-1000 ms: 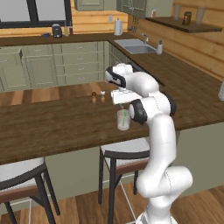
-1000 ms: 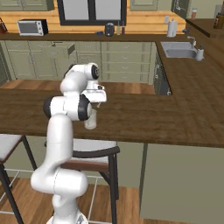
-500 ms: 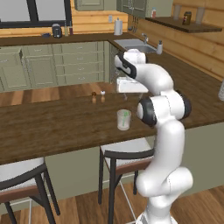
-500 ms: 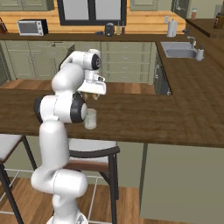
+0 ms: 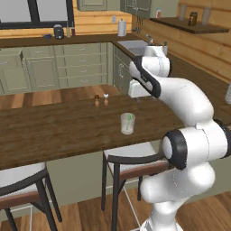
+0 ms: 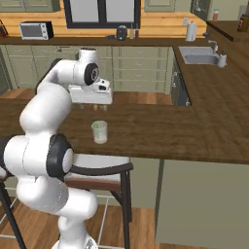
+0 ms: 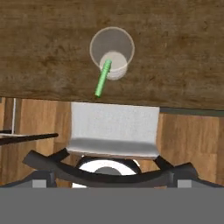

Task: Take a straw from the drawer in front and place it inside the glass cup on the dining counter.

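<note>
- While I look down through the hand view, the cup (image 7: 112, 52) sits at top centre on the counter (image 7: 183, 57), with the straw (image 7: 103, 78) leaning inside, its top over the rim.
- From the left base view I see the cup (image 5: 127, 123) at mid-frame, a green streak in it.
- My gripper (image 6: 92, 102) hangs above and behind the cup (image 6: 99, 132), spread wide, holding nothing.

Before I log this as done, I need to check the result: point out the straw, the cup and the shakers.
straw (image 7: 102, 80), hand view, mid-shaft leaning over the rim.
cup (image 5: 127, 124), left base view, side wall.
shakers (image 5: 101, 100), left base view, between the pair's bodies.
</note>
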Available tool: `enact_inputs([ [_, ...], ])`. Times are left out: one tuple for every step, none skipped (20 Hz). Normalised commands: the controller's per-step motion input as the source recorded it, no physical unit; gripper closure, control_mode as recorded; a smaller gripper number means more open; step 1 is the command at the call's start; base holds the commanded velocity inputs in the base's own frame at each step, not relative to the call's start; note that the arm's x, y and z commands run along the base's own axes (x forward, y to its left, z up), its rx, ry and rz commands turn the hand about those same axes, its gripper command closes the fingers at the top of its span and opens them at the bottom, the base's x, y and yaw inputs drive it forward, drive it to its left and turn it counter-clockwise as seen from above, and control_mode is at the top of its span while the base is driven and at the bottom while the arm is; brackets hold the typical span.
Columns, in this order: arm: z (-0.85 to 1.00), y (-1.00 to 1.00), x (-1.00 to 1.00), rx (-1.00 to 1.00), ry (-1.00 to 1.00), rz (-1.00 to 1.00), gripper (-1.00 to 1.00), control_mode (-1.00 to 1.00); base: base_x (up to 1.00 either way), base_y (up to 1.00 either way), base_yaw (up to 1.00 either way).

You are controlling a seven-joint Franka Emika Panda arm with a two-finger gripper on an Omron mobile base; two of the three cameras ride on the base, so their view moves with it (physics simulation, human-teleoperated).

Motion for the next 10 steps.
enact_inputs([
  [0.14, -0.06, -1.0, -0.01, -0.45, -0.03, -1.0, -1.0, 0.0, 0.0, 0.0],
  [0.12, -0.11, -1.0, 0.0, -0.41, -0.03, -1.0, -1.0, 0.0, 0.0, 0.0],
  [0.12, -0.11, -1.0, 0.0, -0.37, -0.04, -1.0, -1.0, 0.0, 0.0, 0.0],
  [0.11, -0.11, -1.0, 0.0, -0.31, -0.04, -1.0, -1.0, 0.0, 0.0, 0.0],
  [0.14, -0.1, -1.0, 0.0, -0.25, -0.04, -1.0, -1.0, 0.0, 0.0, 0.0],
  [0.12, -0.12, -1.0, 0.0, -0.18, -0.04, -1.0, -1.0, 0.0, 0.0, 0.0],
  [0.13, -0.14, -1.0, 0.01, -0.11, -0.04, -1.0, -1.0, 0.0, 0.0, 0.0],
  [0.14, -0.17, -1.0, 0.04, -0.06, -0.04, -1.0, -1.0, 0.0, 0.0, 0.0],
  [0.15, -0.16, -1.0, 0.05, -0.02, -0.04, -1.0, -1.0, 0.0, 0.0, 0.0],
  [0.11, -0.16, -1.0, 0.04, 0.0, -0.03, -1.0, -1.0, 0.0, 0.0, 0.0],
])
